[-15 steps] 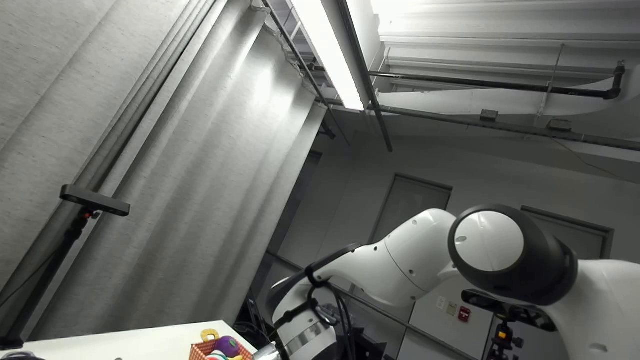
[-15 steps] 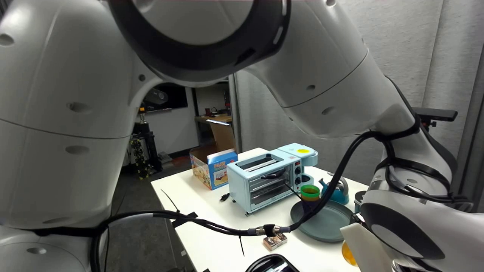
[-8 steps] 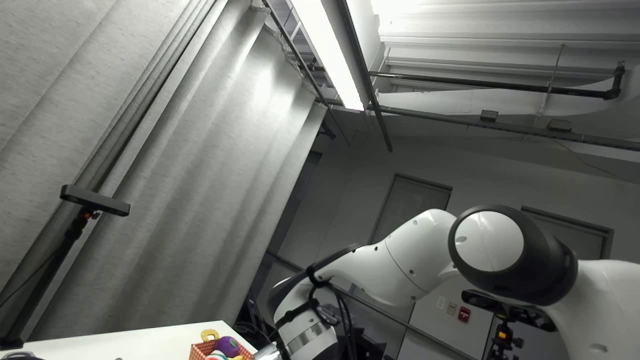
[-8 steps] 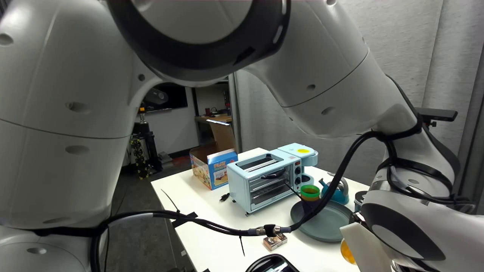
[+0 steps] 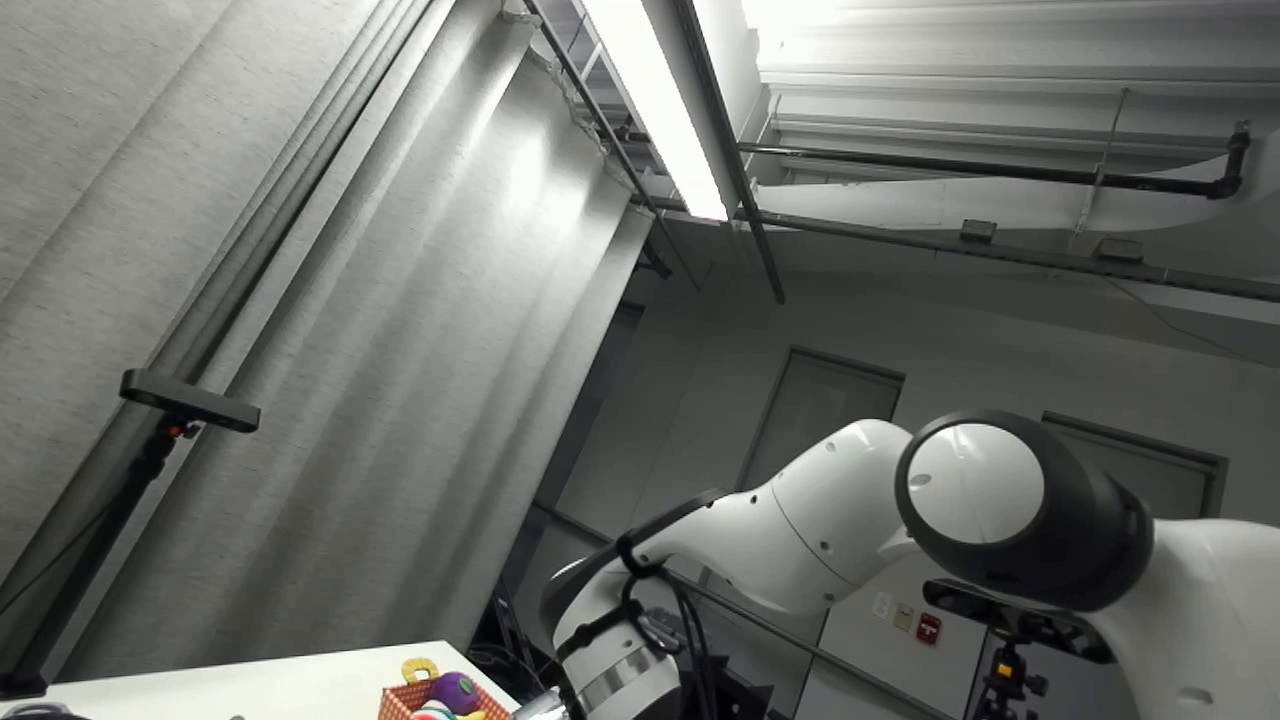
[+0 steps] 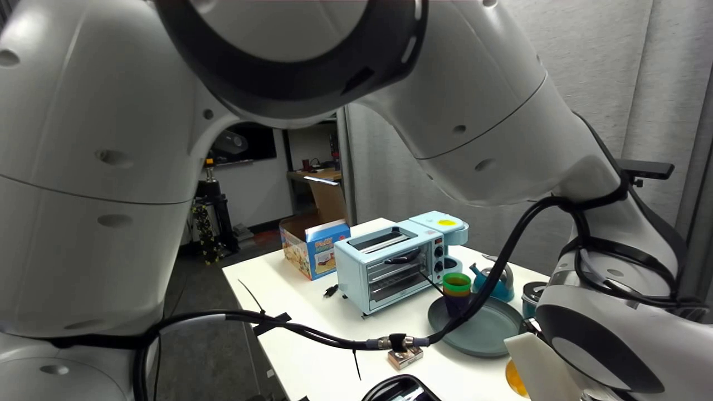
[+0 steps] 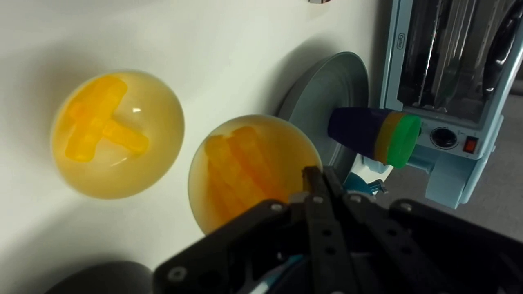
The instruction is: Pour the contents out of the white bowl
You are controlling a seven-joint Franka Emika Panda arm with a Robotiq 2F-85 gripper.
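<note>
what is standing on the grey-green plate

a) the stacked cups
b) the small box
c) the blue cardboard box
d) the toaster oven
a, since an exterior view shows the stacked cups, green on top and purple below, upright on the grey-green plate, and the wrist view shows their lower end against it too.

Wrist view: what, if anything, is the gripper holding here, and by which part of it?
The bowl with the orange pieces in it; the gripper pinches it by its rim.
</note>
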